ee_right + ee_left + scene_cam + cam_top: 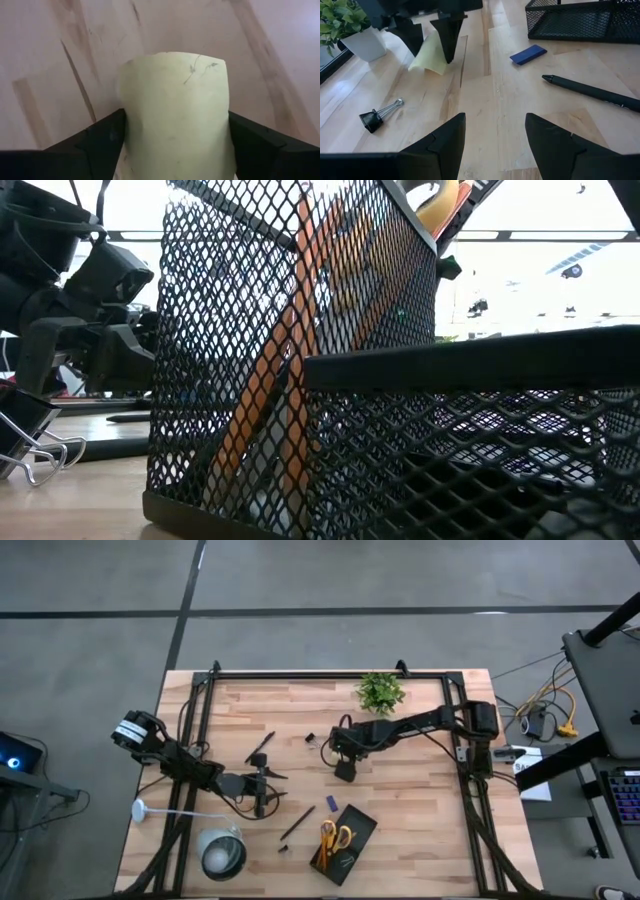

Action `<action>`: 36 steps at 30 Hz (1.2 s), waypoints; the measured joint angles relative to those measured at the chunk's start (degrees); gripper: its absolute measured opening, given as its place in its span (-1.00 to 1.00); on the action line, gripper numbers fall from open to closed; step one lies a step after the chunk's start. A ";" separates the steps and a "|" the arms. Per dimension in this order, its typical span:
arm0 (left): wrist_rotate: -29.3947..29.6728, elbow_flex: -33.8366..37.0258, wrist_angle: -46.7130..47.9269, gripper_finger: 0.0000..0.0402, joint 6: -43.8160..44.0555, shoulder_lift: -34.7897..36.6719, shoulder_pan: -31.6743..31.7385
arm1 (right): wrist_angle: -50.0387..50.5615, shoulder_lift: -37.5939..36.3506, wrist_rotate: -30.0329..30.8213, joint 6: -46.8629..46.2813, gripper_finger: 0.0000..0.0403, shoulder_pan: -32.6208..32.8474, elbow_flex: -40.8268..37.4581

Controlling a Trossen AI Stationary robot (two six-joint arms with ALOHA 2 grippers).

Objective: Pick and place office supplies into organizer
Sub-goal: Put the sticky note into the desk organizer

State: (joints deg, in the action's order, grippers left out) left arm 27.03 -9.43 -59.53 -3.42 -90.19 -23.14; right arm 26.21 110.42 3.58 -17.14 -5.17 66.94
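Black mesh of the organizer [300, 380] is filling the low view, hiding the right gripper [175, 145], which its own wrist view shows pinching the yellow sticky-note pad [175, 115] between both fingers above the table [420, 800]. Left gripper [495, 145] is hovering spread nearby.

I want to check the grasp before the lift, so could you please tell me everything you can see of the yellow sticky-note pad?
The sticky-note pad is pale yellow paper, faintly marked near its far edge. It sits pinched between the two dark fingers of the right hand, bowing upward under the squeeze. One edge droops toward the wooden table, near its middle, between the small potted plant and the binder clip. Whether it still touches the wood is unclear.
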 joint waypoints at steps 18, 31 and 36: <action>0.01 0.00 0.00 -0.05 0.00 0.00 -0.02 | 2.20 -8.25 5.85 -13.52 0.42 4.23 0.26; 0.00 0.00 0.00 -0.05 0.00 0.00 -0.02 | 10.41 -13.51 13.05 -29.48 0.42 12.80 2.44; 0.00 0.00 -0.01 -0.05 0.00 0.00 -0.02 | 15.99 -13.80 13.33 -36.39 0.43 17.15 4.43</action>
State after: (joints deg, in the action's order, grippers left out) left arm 27.03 -9.43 -59.54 -3.42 -90.19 -23.16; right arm 42.20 96.62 16.91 -53.53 11.99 71.36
